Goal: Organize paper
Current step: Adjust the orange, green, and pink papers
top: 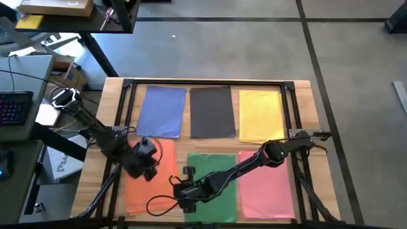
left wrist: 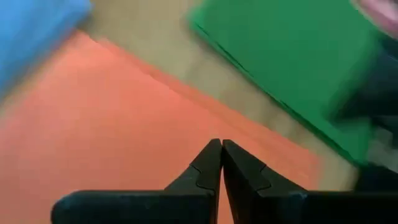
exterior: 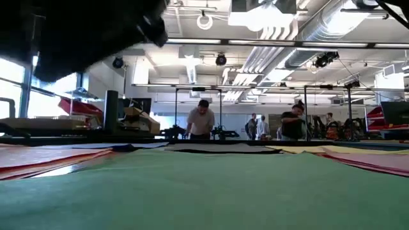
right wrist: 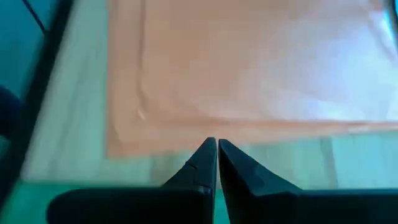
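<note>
Six piles of coloured paper lie flat on the wooden table (top: 305, 89), inside the black frame, two rows of three.

Far row, left to right: blue pile (top: 163, 109), dark grey pile (top: 212, 111), yellow pile (top: 261, 114). Near row: orange pile (top: 143, 187), green pile (top: 219, 184), pink pile (top: 267, 184). One pile per colour, six in all. Sheets per pile cannot be counted, though layered edges in the low view and the right wrist view show more than one sheet (the orange edges sit slightly staggered).

Handling, as judged: thin, light, floppy sheets; no stiffness to speak of. A lifted sheet would sag and could slide off its neighbours or crease if pinched hard. No edge stands proud, so the likely hold is a corner or a free edge overhanging bare wood, teased up first; alternatively press down with closed tips and drag to square a pile.

Left gripper (left wrist: 221, 152) hovers over the orange pile near its right edge, fingers closed tip to tip, holding nothing. The green pile's corner lies just beyond, across a strip of bare wood.

Right gripper (right wrist: 217, 149) sits over the near-left part of the green pile, pointing at the orange pile's edge; fingers likewise pressed together, empty.

People stand in the room behind the table, well off.
</note>
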{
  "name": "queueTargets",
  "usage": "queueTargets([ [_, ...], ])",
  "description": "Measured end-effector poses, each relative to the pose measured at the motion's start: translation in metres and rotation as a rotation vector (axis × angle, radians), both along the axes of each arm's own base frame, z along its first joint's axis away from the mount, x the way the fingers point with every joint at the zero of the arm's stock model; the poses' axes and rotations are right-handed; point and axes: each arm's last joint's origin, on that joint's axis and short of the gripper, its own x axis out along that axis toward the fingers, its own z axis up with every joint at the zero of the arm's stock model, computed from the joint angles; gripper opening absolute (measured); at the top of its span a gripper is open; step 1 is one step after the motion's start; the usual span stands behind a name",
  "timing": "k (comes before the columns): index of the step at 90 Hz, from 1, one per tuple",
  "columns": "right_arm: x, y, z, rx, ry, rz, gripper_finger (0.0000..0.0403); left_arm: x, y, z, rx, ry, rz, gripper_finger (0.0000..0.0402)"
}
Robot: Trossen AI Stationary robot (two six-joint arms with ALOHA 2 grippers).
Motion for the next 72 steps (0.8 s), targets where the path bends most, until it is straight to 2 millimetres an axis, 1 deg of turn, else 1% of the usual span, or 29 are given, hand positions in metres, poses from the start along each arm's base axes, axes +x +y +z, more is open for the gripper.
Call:
queueTargets([
  [9, 0.005, -0.020, -0.012, 0.007, 0.059, 0.008, 0.0000, -0.013, -0.019, -0.008, -0.078, 0.039, 0.053, 0.0000],
  [17, 0.011, -0.037, -0.018, -0.005, 0.076, -0.012, 0.0000, -0.022, -0.034, -0.021, -0.113, 0.122, 0.102, 0.0000],
  [26, 0.016, -0.054, -0.025, 0.015, 0.090, -0.019, 0.0000, -0.023, -0.046, -0.040, -0.100, 0.222, 0.150, 0.0000],
  [39, 0.020, -0.084, -0.047, 0.042, 0.144, -0.061, 0.0000, -0.020, -0.058, -0.072, -0.049, 0.378, 0.182, 0.0000],
  [42, 0.021, -0.088, -0.050, 0.065, 0.147, -0.060, 0.0000, -0.020, -0.060, -0.078, -0.039, 0.402, 0.184, 0.0000],
  [48, 0.022, -0.096, -0.057, 0.075, 0.134, -0.071, 0.0000, -0.017, -0.065, -0.089, -0.034, 0.423, 0.184, 0.0000],
  [58, 0.023, -0.102, -0.061, 0.106, 0.127, -0.067, 0.0000, -0.011, -0.073, -0.096, -0.050, 0.387, 0.175, 0.0000],
  [72, 0.024, -0.102, -0.062, 0.111, 0.119, -0.066, 0.0000, -0.006, -0.079, -0.096, -0.039, 0.328, 0.181, 0.0000],
])
